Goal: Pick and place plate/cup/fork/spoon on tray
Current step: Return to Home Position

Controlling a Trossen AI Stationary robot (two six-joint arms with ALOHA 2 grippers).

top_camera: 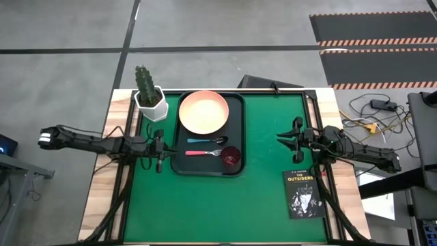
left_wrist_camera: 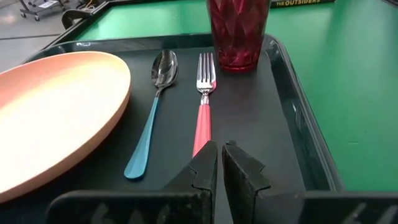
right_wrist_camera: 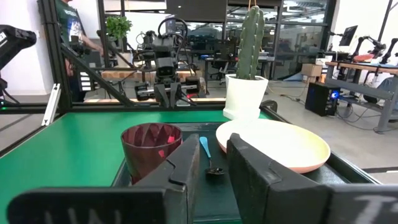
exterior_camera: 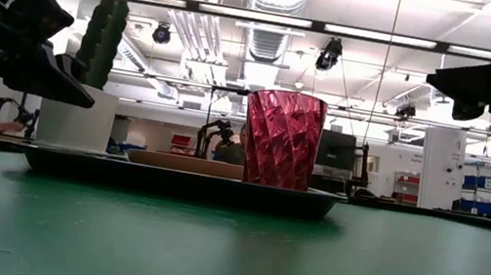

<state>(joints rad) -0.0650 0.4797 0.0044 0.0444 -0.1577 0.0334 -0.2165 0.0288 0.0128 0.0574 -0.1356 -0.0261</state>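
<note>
The dark tray (top_camera: 237, 130) lies at the table's middle, toward the far side. On it rest the salmon-pink plate (top_camera: 203, 112), the blue-handled spoon (top_camera: 207, 141), the pink-handled fork (top_camera: 203, 152) and the maroon cup (top_camera: 231, 157), which stands upright. My left gripper (top_camera: 158, 152) is shut and empty. It hovers just off the tray's left rim and points at the fork's handle (left_wrist_camera: 202, 127). My right gripper (top_camera: 287, 139) is open and empty. It hovers to the right of the tray and points at the spoon.
A white hexagonal pot with a cactus (top_camera: 150, 96) stands at the tray's far left corner. A small black book (top_camera: 304, 194) lies near the table's right front. Bare green mat (top_camera: 218, 212) stretches from the tray to the near edge.
</note>
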